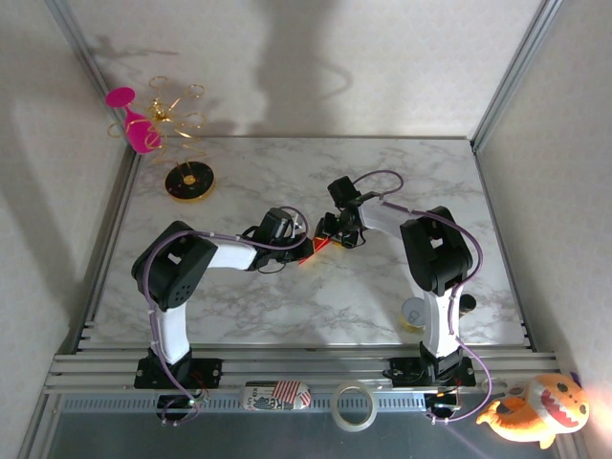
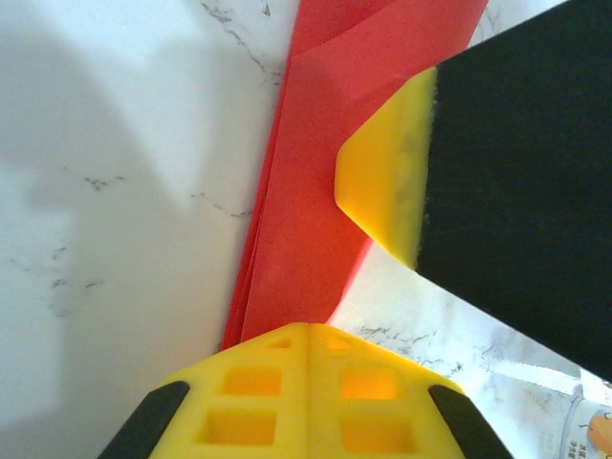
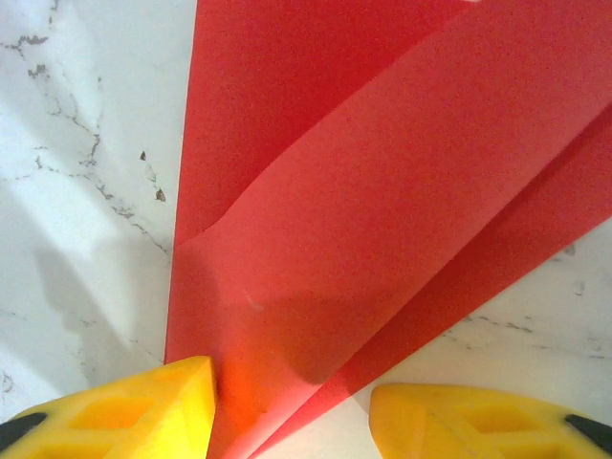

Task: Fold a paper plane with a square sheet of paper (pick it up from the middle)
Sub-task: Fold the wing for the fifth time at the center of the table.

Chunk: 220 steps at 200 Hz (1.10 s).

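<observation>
You had both arms meeting over the middle of the marble table (image 1: 402, 182). The red paper sheet (image 1: 316, 247) lay there between the two wrists, already creased from a square into a long, narrow wedge.

Your left gripper (image 2: 306, 349) had its fingers brought together, tips down at one narrow end of the sheet. The paper ran in under those tips. I could not tell whether a layer was nipped between them or only pinned against the table. Either way it read as an anchor, so the thin sheet would not skate on the smooth marble while the other arm worked.

Your right gripper (image 3: 292, 421) had its fingers apart, one on each side of the folded body, clamping nothing. Between them a flap (image 3: 382, 220) rose off the lower layer in a soft curve, not pressed flat. In the left wrist view, one yellow pad (image 2: 387, 182) of that gripper sat against the top layer near its long edge. That placement suited pushing the flap down along the crease.

I judged the fold to be midway: there was a nose-like taper but no finished dart. The risk was the paper buckling or sliding if the right arm dragged harder than the left could hold. The pink wine glass (image 1: 134, 122) stood well apart at the far left.
</observation>
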Each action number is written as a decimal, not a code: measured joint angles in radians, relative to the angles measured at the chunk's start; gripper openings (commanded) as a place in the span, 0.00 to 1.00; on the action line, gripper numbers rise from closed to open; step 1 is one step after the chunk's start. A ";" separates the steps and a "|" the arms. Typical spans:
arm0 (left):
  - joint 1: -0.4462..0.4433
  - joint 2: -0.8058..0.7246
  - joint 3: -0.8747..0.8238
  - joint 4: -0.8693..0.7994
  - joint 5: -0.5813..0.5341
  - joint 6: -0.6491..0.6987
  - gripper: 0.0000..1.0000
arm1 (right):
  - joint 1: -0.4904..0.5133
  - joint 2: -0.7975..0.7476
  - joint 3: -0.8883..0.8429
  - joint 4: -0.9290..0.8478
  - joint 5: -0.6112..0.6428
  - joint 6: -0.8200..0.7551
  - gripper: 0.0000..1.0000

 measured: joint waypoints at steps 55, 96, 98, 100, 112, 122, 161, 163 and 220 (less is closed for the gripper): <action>0.000 0.003 0.000 0.000 -0.018 0.000 0.03 | 0.000 0.000 0.000 0.000 0.000 -0.002 0.54; 0.000 0.006 0.000 -0.003 -0.021 0.000 0.02 | 0.000 0.000 0.000 0.000 0.000 -0.002 0.54; 0.000 0.006 0.000 -0.003 -0.022 0.000 0.02 | 0.000 0.000 0.000 0.000 0.000 -0.002 0.54; 0.000 0.006 0.000 -0.003 -0.022 0.000 0.02 | 0.000 0.000 0.000 0.000 0.000 -0.002 0.54; 0.000 0.011 0.000 -0.002 -0.023 0.000 0.01 | 0.000 0.000 0.000 0.000 0.000 -0.003 0.54; 0.000 0.011 0.000 -0.002 -0.023 0.000 0.01 | 0.000 0.000 0.000 0.000 0.000 -0.003 0.54; 0.000 0.011 0.003 -0.008 -0.031 0.000 0.01 | 0.000 0.000 0.000 -0.001 0.000 -0.003 0.54; 0.000 0.011 0.003 -0.009 -0.032 0.000 0.01 | 0.000 0.000 0.001 -0.001 0.000 -0.003 0.54; 0.000 0.011 0.011 -0.026 -0.035 0.000 0.00 | -0.001 -0.037 0.018 -0.010 -0.013 -0.043 0.56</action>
